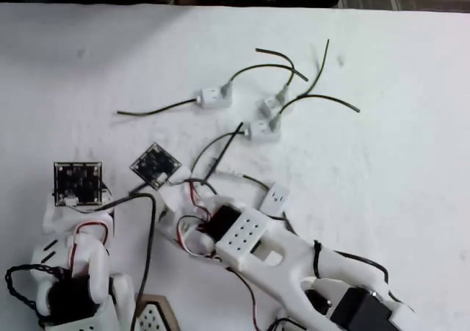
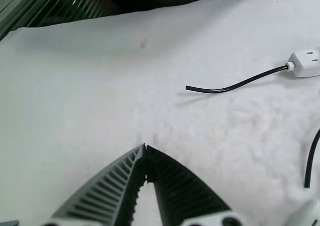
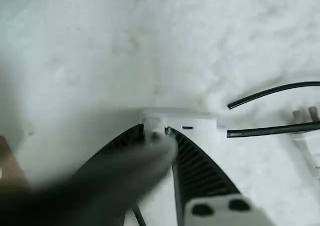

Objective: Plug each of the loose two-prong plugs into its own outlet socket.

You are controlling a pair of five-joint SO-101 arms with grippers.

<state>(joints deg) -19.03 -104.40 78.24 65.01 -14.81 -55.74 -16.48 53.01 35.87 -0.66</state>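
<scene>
My left gripper is shut on nothing, low over bare white cloth. Beyond it lies a white outlet socket with a black cord; in the high view this socket is at the centre back. My right gripper is shut on a small white connector block with a black cord running out of it. A two-prong plug lies just past it. Two more white pieces and a socket block lie beside the right arm.
The left arm rests at the front left corner. Loose black cords cross the middle of the white cloth. The table's far edge meets a dark background. A brown board corner sits at the front.
</scene>
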